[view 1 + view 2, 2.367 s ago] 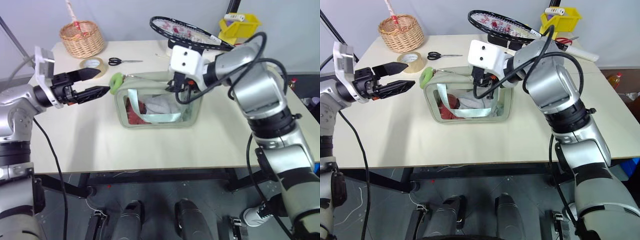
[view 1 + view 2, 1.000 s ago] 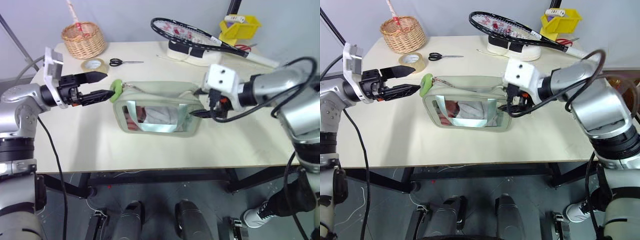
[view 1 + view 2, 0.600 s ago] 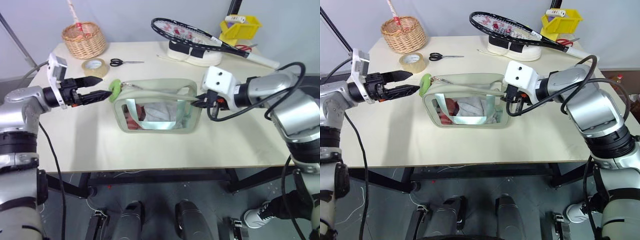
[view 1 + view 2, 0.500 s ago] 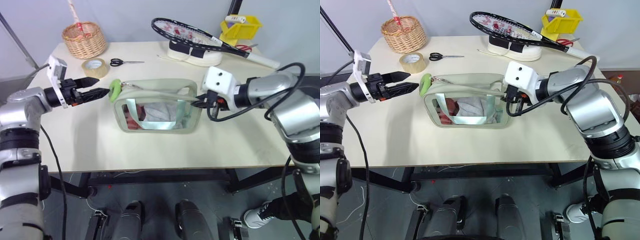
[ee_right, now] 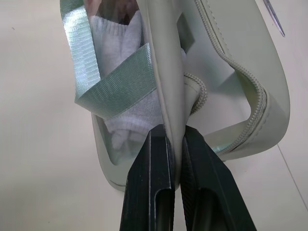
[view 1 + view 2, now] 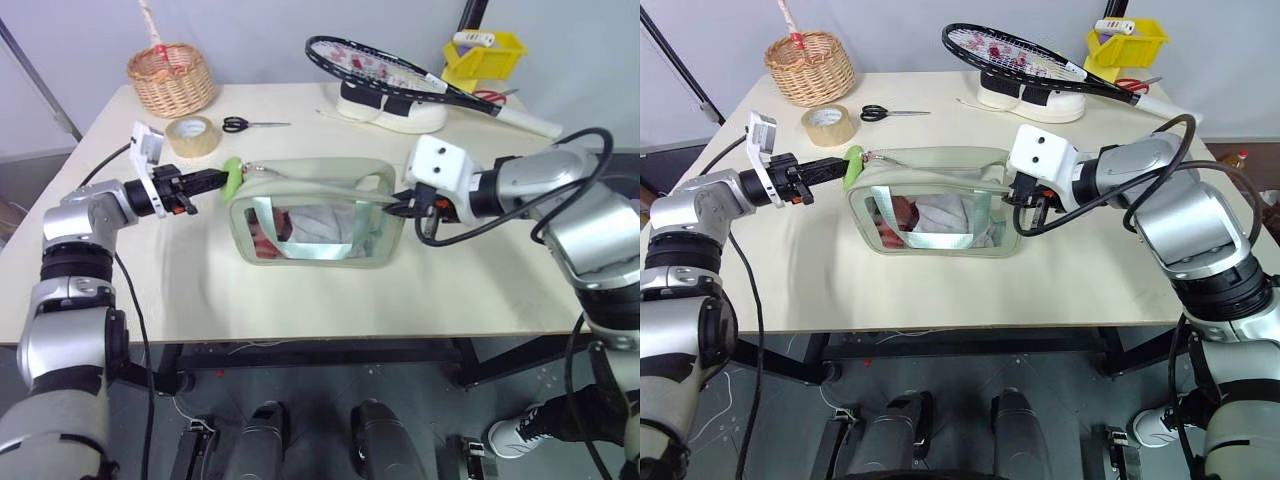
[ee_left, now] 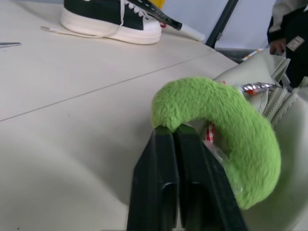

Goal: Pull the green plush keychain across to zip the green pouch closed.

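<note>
From the head views, the green pouch (image 6: 315, 215) sat mid-tabletop (image 6: 300, 290), long axis left-right, the green plush keychain (image 6: 232, 178) at its left end. Left wrist view: left end effector (image 7: 175, 132) pinched the keychain. Right wrist view: right end effector (image 5: 175, 132) clamped the pouch's rim.
</note>
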`<act>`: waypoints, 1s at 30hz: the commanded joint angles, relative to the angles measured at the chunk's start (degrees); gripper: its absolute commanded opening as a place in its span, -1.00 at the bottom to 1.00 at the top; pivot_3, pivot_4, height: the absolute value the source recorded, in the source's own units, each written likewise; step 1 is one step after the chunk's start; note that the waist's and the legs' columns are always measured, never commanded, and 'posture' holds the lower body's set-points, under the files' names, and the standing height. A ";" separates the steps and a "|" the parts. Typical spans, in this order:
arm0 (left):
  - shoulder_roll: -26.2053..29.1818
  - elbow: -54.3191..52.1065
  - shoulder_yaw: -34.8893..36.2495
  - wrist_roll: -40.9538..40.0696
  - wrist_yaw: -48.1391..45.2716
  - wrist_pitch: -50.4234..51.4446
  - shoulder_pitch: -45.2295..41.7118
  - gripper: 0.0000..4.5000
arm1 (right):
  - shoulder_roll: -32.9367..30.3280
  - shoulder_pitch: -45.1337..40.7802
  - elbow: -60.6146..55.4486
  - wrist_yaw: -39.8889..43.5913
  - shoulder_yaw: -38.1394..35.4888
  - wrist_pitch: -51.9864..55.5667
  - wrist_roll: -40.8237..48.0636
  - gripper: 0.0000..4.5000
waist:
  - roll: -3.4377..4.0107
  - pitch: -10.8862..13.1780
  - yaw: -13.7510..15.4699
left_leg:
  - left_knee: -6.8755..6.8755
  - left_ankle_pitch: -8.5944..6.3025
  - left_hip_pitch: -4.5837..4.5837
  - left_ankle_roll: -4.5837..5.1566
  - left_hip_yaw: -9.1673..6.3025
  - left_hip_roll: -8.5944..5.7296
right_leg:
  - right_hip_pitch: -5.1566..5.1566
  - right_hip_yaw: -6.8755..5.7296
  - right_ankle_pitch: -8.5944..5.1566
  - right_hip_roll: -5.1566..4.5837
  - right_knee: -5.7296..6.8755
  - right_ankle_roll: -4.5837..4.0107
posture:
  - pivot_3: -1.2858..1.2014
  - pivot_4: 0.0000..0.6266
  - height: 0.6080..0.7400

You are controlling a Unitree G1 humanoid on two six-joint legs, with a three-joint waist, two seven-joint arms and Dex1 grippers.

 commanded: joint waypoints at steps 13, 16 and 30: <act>-8.92 -13.63 -1.69 -2.92 4.81 9.71 -8.94 -0.99 | 0.96 -0.44 -1.14 -2.18 -0.69 0.57 -0.38 -1.00 | -0.03 0.01 0.16 | 0.02 0.00 0.24 0.00 -0.03 -0.03 | 0.29 -0.03 0.00 -0.04 -0.07 0.01 | 0.03 -0.52 -0.22; -9.05 -14.21 -3.56 -2.29 3.58 11.11 -9.02 -0.70 | 0.95 -0.50 -0.99 -2.54 -0.86 0.70 -0.61 -1.00 | -0.03 0.02 -0.26 | -0.01 0.00 0.23 0.00 0.04 -0.05 | 0.20 0.02 0.00 -0.01 -0.04 0.01 | 0.03 -0.52 -0.22; 7.79 -24.79 -2.50 -4.55 -12.29 8.85 2.35 0.76 | 0.57 -0.15 -1.27 -3.74 -1.56 2.25 -0.07 -1.00 | -0.01 0.02 0.05 | -0.06 0.00 0.26 0.00 0.04 0.04 | 0.20 0.04 -0.01 -0.01 -0.07 -0.01 | 0.03 -0.52 -0.22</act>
